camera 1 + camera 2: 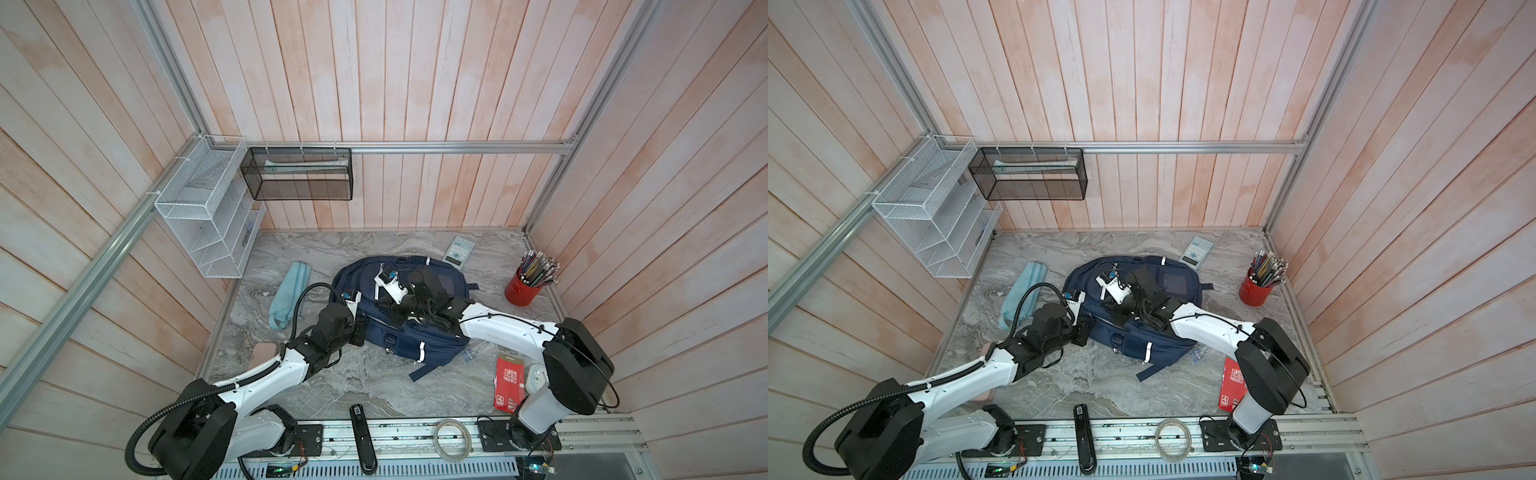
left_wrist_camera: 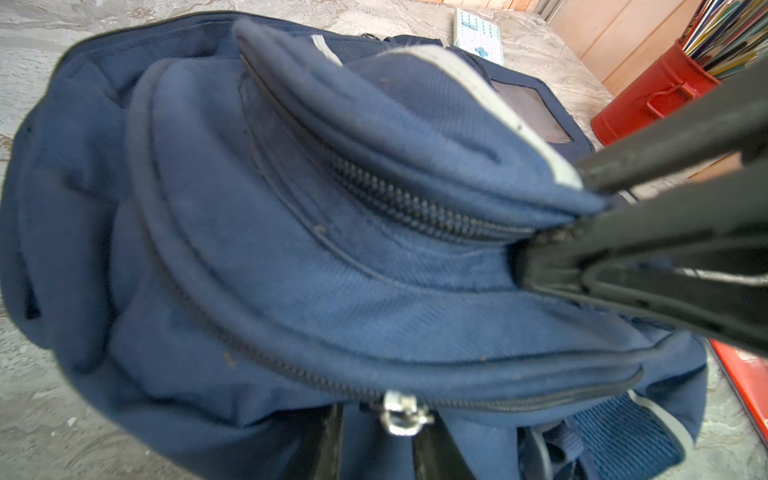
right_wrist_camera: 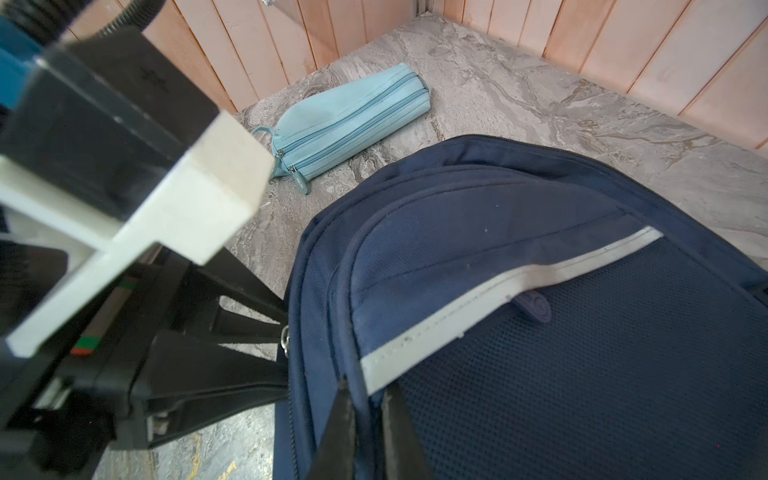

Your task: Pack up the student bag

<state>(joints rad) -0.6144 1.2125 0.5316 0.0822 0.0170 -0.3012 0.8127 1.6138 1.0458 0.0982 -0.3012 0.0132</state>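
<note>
Presently, held stock:

- Desk (image 1: 374, 386), grey marbled: carries everything below.
- Student bag (image 1: 415, 345), navy: lies flat at the middle of the desk. The zip tracks that show in the left wrist view are closed.
- Pencil case (image 1: 289, 293), pale blue: on the desk beside the bag, unpacked.
- Red tin (image 1: 524, 289) of pencils and calculator (image 1: 458, 249): both outside the bag.
- Right end effector (image 3: 365, 395): clenched on the front pocket's fabric at the grey stripe.
- Left end effector (image 1: 360, 332): jaws parted either side of the zip pull (image 2: 401, 415), not clamped on it. Contact cannot be told.

Step in hand, by judgement: opening a compartment, with nothing yet packed.

Next move calls for the left jaws to close squarely on the small metal pull, then draw it along the curved track. The right grip should brace the cloth so the slider does not drag the bag.
</note>
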